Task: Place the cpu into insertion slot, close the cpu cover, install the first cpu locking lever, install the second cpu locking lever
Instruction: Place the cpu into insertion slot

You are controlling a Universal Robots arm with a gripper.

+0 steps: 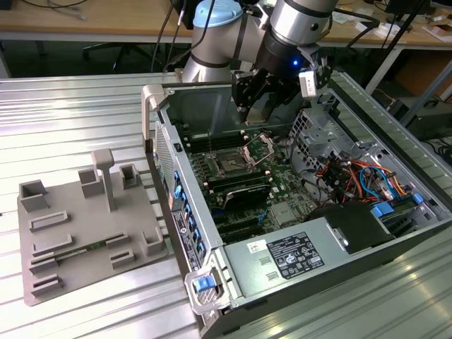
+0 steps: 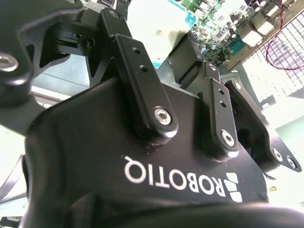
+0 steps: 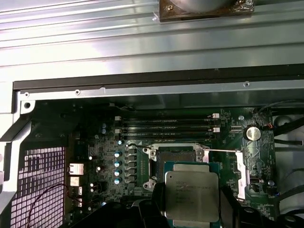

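Cpu (image 3: 191, 194): clamped flat between the gripper's (image 3: 192, 211) dark fingers (image 3: 153, 205), jaws narrowed to its width; held over the open insertion slot (image 3: 173, 159), apart from it; near edge cut off; square, no long axis; metal top faces the first wrist view, sides parallel to the slot's; cpu cover (image 1: 258, 145) raised.

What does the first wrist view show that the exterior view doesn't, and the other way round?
First wrist view: the small square silver-grey cpu seen close, clamped between the black fingers.
Exterior view: the grey plastic fixture tray beside the case, the silver robot arm reaching in, and the blue and orange cables.
Both: the open square cpu socket, the green motherboard and the ribbed metal table.
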